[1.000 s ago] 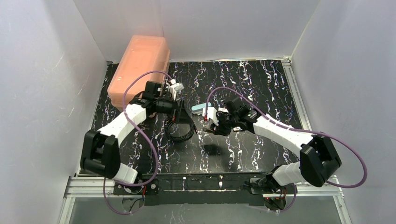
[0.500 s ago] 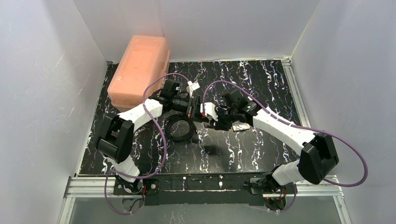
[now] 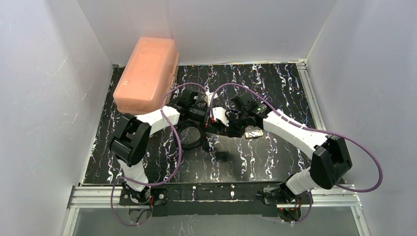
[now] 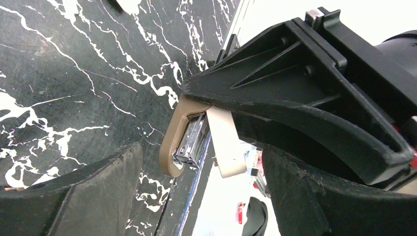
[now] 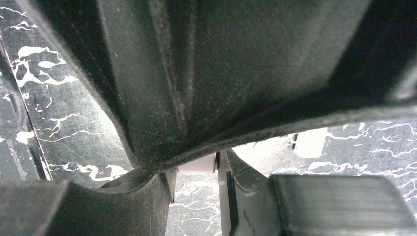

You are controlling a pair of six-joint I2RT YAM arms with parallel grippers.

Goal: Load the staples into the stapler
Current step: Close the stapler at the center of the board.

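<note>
In the left wrist view the stapler [image 4: 189, 135] hangs open, its silver channel showing between two rounded arms that look tan in this light. It sticks out from under the black fingers [image 4: 295, 98] of my right gripper [image 3: 220, 128], which is shut on it. My left gripper [image 4: 206, 191] is open, one finger on each side of the stapler's free end and not touching it. In the top view the stapler is hidden between the two grippers, with my left gripper [image 3: 205, 114] against the right one. The staples [image 3: 254, 132] lie on the table in their tan sleeve, just right of my right gripper. In the right wrist view a pale piece [image 5: 196, 164] sits between the jaws of my right gripper [image 5: 196, 196].
A salmon plastic box [image 3: 147, 73] stands at the back left. A coiled black cable [image 3: 189, 136] lies under my left wrist. A small dark patch shows on the table nearer the front. A small white block [image 5: 309, 142] shows in the right wrist view.
My left arm has swung right until its open gripper meets my right gripper. The right gripper has hardly moved. The stapler, visible from above before, is now covered.
</note>
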